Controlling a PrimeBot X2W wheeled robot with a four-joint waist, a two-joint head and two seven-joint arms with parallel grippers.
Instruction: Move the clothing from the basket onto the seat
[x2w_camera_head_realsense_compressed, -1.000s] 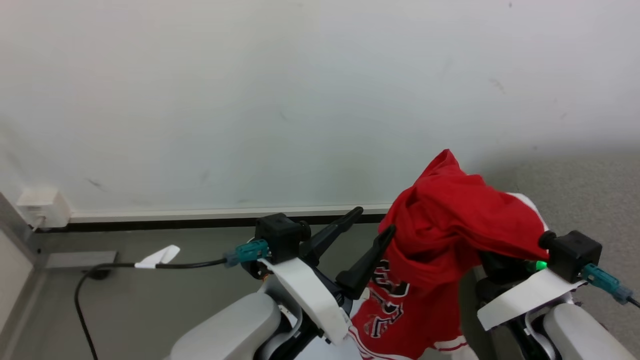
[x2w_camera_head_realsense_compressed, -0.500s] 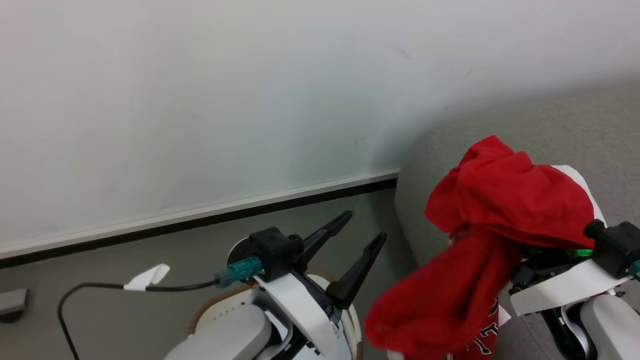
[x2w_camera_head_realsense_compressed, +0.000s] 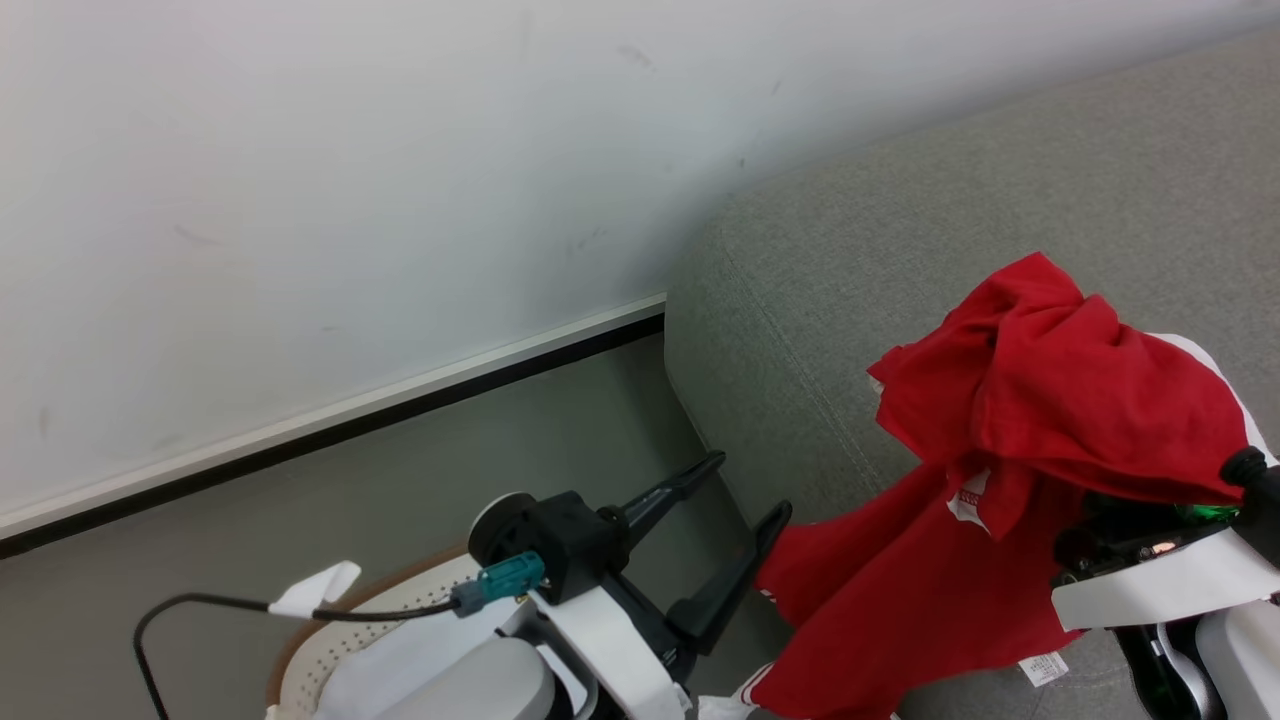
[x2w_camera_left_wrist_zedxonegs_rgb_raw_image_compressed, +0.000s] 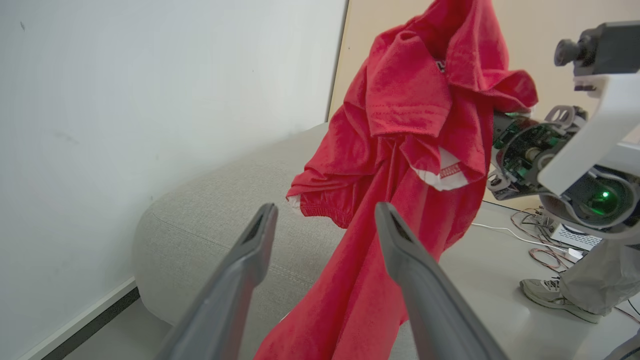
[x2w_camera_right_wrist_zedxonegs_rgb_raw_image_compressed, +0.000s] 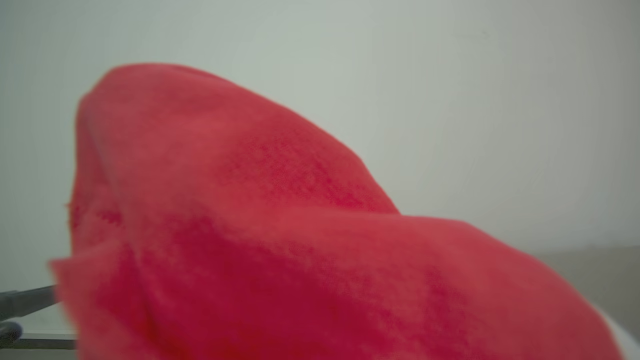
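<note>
The clothing (x2w_camera_head_realsense_compressed: 1050, 400), a bright red jersey, hangs bunched from my right gripper, whose fingers are buried under the cloth. The right wrist (x2w_camera_head_realsense_compressed: 1140, 590) shows just below the bunch. The jersey's lower part trails down over the corner of the grey seat (x2w_camera_head_realsense_compressed: 900, 250); whether it touches the seat I cannot tell. In the left wrist view the clothing (x2w_camera_left_wrist_zedxonegs_rgb_raw_image_compressed: 400, 125) dangles just beyond my open, empty left gripper (x2w_camera_left_wrist_zedxonegs_rgb_raw_image_compressed: 326, 207), above the seat (x2w_camera_left_wrist_zedxonegs_rgb_raw_image_compressed: 210, 215). In the head view the left gripper (x2w_camera_head_realsense_compressed: 748, 486) stands left of the jersey, above the basket (x2w_camera_head_realsense_compressed: 345, 625). Red clothing (x2w_camera_right_wrist_zedxonegs_rgb_raw_image_compressed: 300, 250) covers the right wrist view.
A white wall with a dark skirting strip (x2w_camera_head_realsense_compressed: 400, 420) runs behind the seat's left end. A black cable with a white tag (x2w_camera_head_realsense_compressed: 310, 590) crosses over the basket. A person's shoe (x2w_camera_left_wrist_zedxonegs_rgb_raw_image_compressed: 550, 295) and loose wires (x2w_camera_left_wrist_zedxonegs_rgb_raw_image_compressed: 540, 240) lie on the floor to the right.
The head camera has swung round, bringing the grey seat into view. The jersey, still hanging from my right gripper, has swung and now hangs over the seat's corner instead of the floor.
</note>
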